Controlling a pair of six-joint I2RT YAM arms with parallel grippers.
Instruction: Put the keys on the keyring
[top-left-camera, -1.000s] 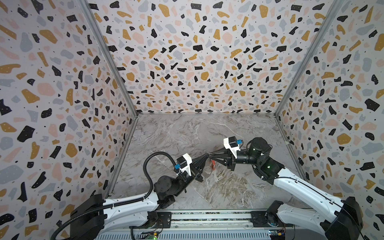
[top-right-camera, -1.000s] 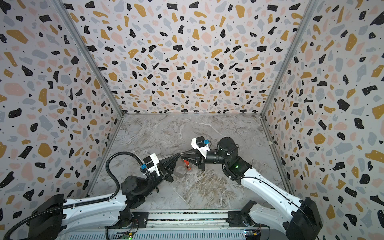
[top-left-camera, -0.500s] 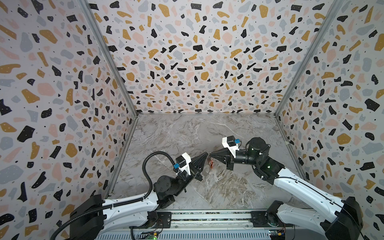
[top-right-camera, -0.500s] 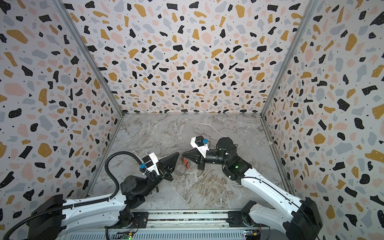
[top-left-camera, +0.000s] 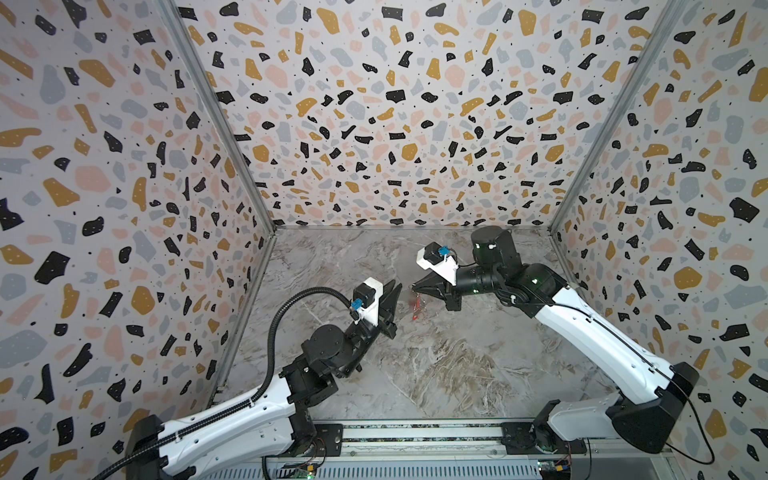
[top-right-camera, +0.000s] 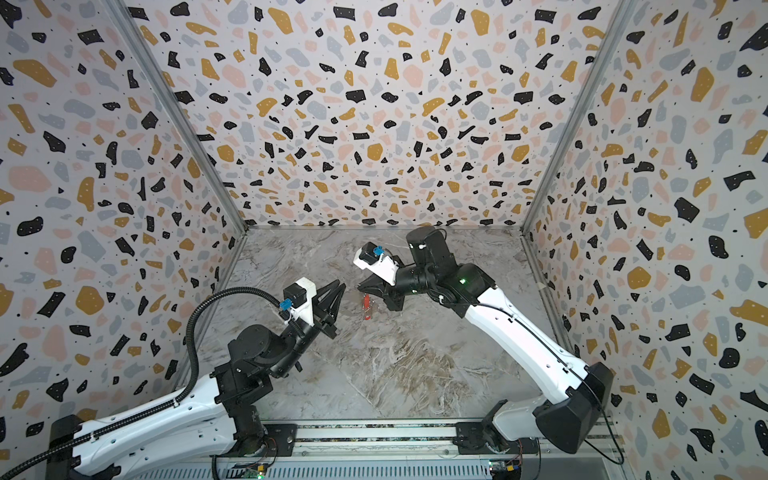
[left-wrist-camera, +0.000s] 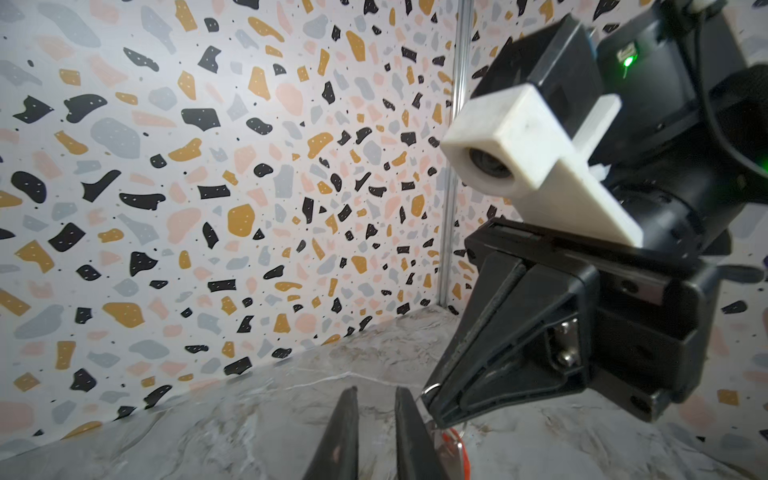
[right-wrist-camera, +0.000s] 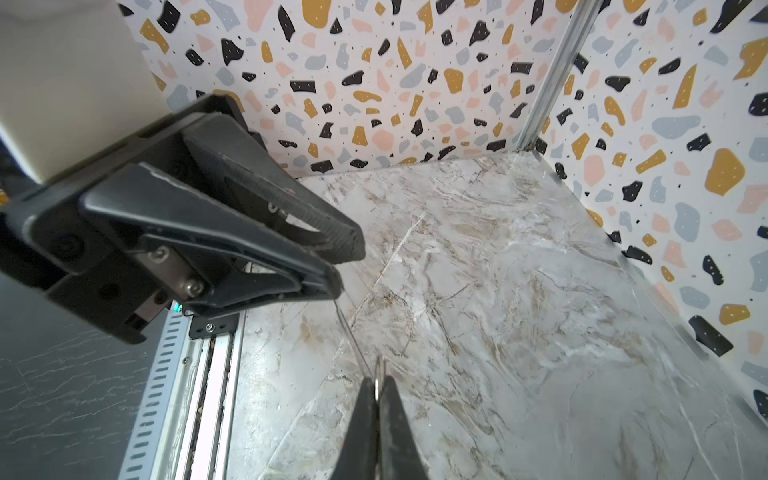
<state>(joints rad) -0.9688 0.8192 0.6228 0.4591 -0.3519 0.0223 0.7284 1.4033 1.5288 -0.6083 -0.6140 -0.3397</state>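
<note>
Both top views, keys (top-left-camera: 415, 305): tiny, light, hard and probably slippery. They dangle under the right gripper (top-left-camera: 414, 286), off the table (top-left-camera: 457, 374). Only their red tags (top-right-camera: 366, 305) show.
Top views, right arm (top-left-camera: 582, 324): it reaches in from the right with a level wrist, its tip pointing at the left gripper (top-left-camera: 397, 287).
Top views, left arm (top-left-camera: 249, 415): it comes up from the front with its tip tilted up, near the right tip but apart.
Left wrist view, left gripper (left-wrist-camera: 376, 392): jaws a little apart, nothing between them.
Left wrist view, right gripper (left-wrist-camera: 434, 409): jaws squeezed tight, holding the keys by a small silver ring (left-wrist-camera: 430, 390). The red tags swing below.
Right wrist view, right gripper (right-wrist-camera: 376, 380): tips pinched together on that ring.
Right wrist view, keyring: I cannot tell. A thin grey line (right-wrist-camera: 351, 336) runs from the ring toward the left tip and may be the keyring seen edge-on.
Best hold: I think the hard metal, not the loose swinging tags. The keyring is likely stiff, so grip its flat sides.
</note>
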